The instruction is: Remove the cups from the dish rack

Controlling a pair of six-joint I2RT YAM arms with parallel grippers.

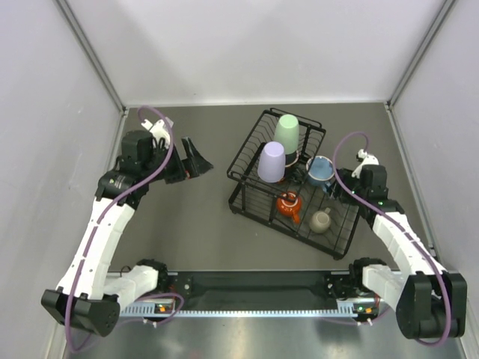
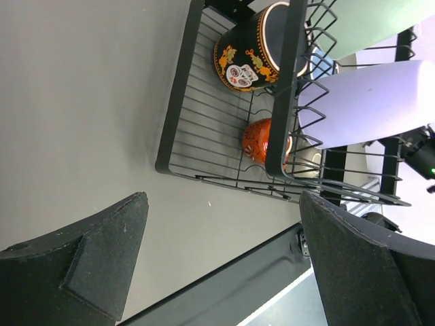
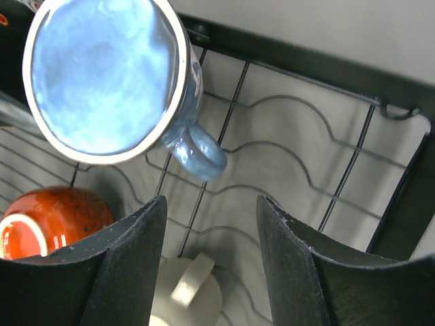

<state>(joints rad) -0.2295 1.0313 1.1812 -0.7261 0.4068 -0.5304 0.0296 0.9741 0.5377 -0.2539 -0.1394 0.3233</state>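
Note:
The black wire dish rack (image 1: 238,200) stands right of centre. On its raised tier are the mint-green tumbler (image 1: 287,133) and the lavender tumbler (image 1: 272,161), both upside down. The blue mug (image 1: 320,170), orange cup (image 1: 289,203) and beige mug (image 1: 321,221) sit in the lower part. The patterned mug (image 2: 248,51) shows under the tier in the left wrist view. My left gripper (image 1: 196,166) is open and empty, left of the rack. My right gripper (image 3: 211,204) is open over the rack, above the beige mug (image 3: 187,292) and just short of the blue mug's handle (image 3: 200,149).
Grey walls close in the table on three sides. A black rail (image 1: 254,284) runs along the near edge between the arm bases. The rack's wire floor (image 3: 306,64) lies under my right gripper. The orange cup (image 3: 54,217) lies to its left.

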